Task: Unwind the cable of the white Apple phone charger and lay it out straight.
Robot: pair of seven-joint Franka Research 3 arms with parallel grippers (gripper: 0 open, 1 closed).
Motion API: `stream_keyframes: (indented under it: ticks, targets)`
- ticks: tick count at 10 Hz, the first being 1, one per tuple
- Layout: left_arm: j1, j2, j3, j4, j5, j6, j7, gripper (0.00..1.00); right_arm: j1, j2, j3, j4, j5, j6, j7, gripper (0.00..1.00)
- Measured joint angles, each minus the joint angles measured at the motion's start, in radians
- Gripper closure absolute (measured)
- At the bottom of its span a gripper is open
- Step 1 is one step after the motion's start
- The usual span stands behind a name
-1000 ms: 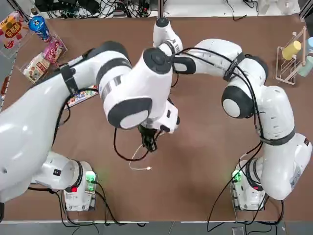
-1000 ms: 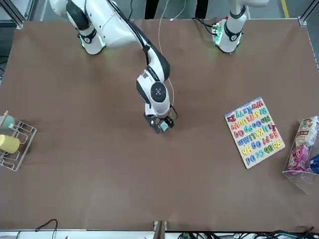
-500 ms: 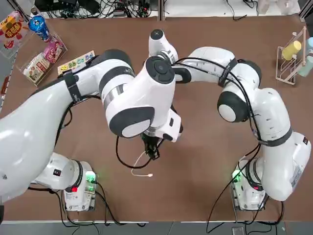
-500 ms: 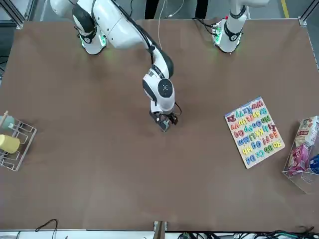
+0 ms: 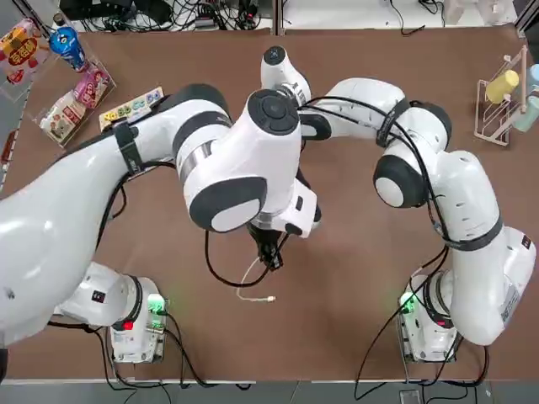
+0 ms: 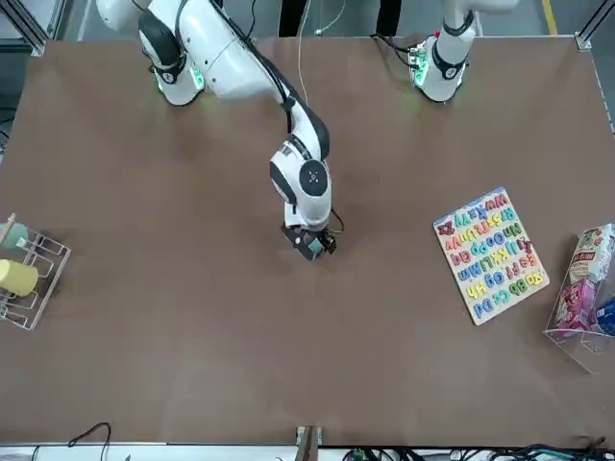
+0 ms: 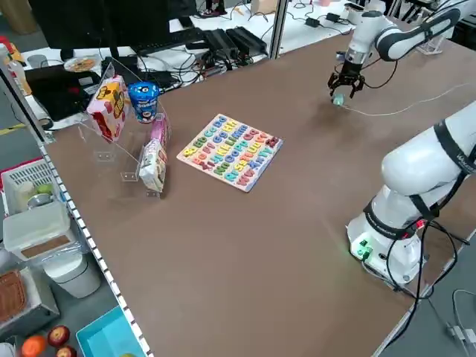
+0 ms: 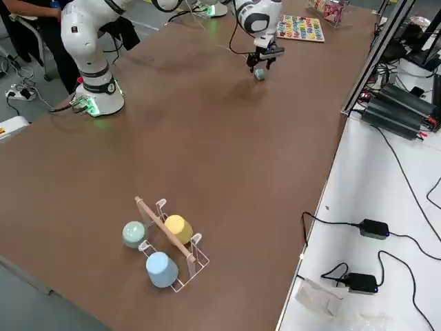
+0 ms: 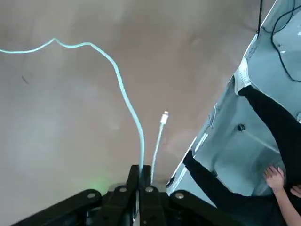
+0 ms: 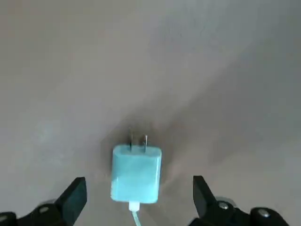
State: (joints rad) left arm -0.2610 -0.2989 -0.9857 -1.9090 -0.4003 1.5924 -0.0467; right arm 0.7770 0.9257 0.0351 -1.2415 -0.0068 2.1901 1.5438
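White cable [image 9: 123, 89] pinched in left tool [image 9: 141, 181]; right tool [image 10: 136, 200] gapes over unlabelled charger [image 10: 136, 173].

Pale charger [image 10: 136, 174] flat on table; thin cable [image 9: 123, 94] curving, lifted.

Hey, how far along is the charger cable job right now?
Done: the cable shows no coils, only loose bends. In hand: the left pincer is shut on it near the connector; the right pincer stands open around the white Apple phone charger, which lies on the table. Left: pulling the cable straight and laying it flat.
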Motion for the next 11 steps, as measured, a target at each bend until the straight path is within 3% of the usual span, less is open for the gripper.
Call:
stream_keyframes:
  ticks: [6, 8, 10, 11]
  targets:
    - [-0.001, 0.035, -0.044, 0.017, 0.0, 0.001, -0.003, 0.96, 0.011, 0.038, 0.001, 0.001, -0.015, 0.025, -0.004, 0.04]
    - [0.001, 0.037, -0.044, 0.017, 0.0, 0.001, -0.003, 0.96, 0.01, 0.038, 0.0, 0.005, -0.016, 0.026, -0.019, 0.17]
    - [0.001, 0.039, -0.044, 0.017, 0.0, 0.001, -0.003, 0.96, 0.009, 0.038, 0.0, 0.006, -0.016, 0.026, -0.023, 0.52]
    - [0.001, 0.039, -0.044, 0.017, 0.0, 0.001, -0.003, 0.96, 0.009, 0.038, 0.0, 0.006, -0.016, 0.026, -0.023, 0.52]
